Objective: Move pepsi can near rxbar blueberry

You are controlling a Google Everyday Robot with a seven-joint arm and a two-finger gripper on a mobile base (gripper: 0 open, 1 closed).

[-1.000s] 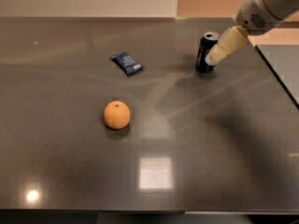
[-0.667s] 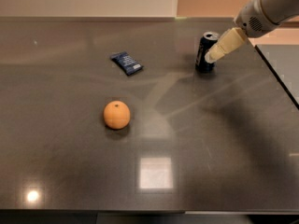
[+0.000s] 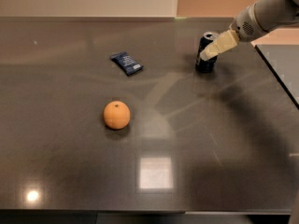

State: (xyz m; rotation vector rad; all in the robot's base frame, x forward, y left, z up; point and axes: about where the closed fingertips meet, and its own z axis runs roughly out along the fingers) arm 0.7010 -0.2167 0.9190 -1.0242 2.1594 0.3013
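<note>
The pepsi can [image 3: 204, 41] is dark blue with a silver top and stands upright at the back right of the dark table [image 3: 187, 125]. My gripper [image 3: 209, 53] reaches in from the upper right, and its cream tip lies across the front right side of the can. The rxbar blueberry [image 3: 126, 63] is a flat navy wrapper with white print. It lies to the left of the can, well apart from it.
An orange [image 3: 117, 115] sits on the table nearer the front, below the wrapper. The table's right edge [image 3: 275, 73] runs close to the right of the can. A wall borders the far edge.
My gripper's tip has shifted slightly left, further across the front of the can. The can, wrapper and orange have not moved.
</note>
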